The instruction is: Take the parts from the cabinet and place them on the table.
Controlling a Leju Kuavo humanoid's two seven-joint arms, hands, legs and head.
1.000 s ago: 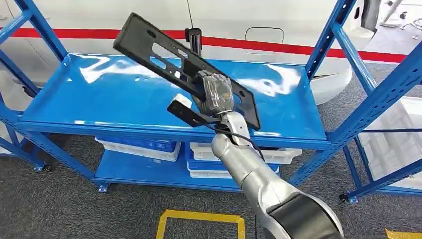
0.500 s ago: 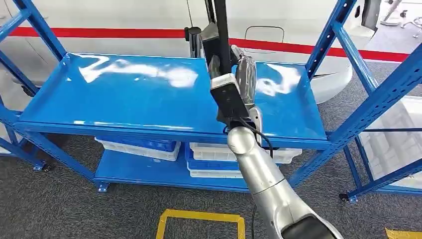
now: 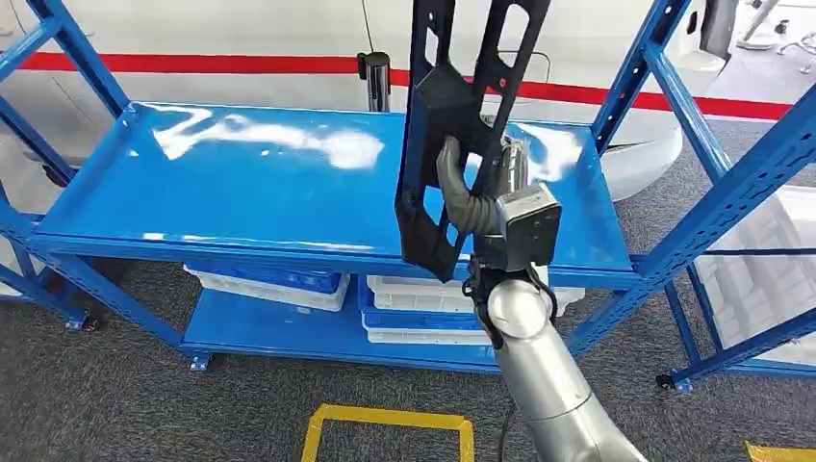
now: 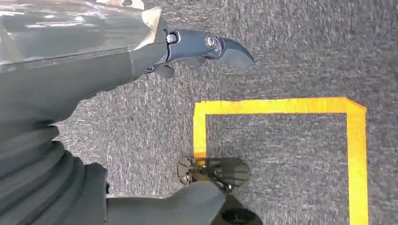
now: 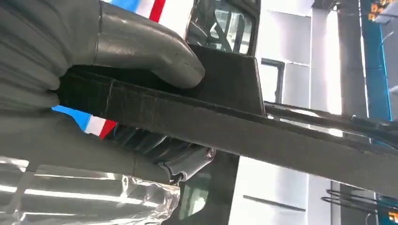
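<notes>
A long black part (image 3: 452,125) with slotted openings is gripped by the right hand (image 3: 478,197) and held nearly upright above the front right portion of the blue cabinet shelf (image 3: 241,183), clear of its surface; the upper end of the part is cut off by the top of the head view. The thick grey thumb (image 5: 150,47) is seen pressed on one face of the part (image 5: 244,126) in the right wrist view, with the darker fingers (image 5: 187,161) closed against the other side. The left hand (image 4: 206,47) is seen hanging over grey carpet (image 4: 281,42), beside a square of yellow tape (image 4: 277,106); nothing is held in it, and its dark fingers are seen lying loosely extended. White and blue bins (image 3: 269,284) are stored on the lower shelf (image 3: 250,332) of the cabinet. A white vehicle and a red stripe (image 3: 192,64) are seen behind the cabinet.
</notes>
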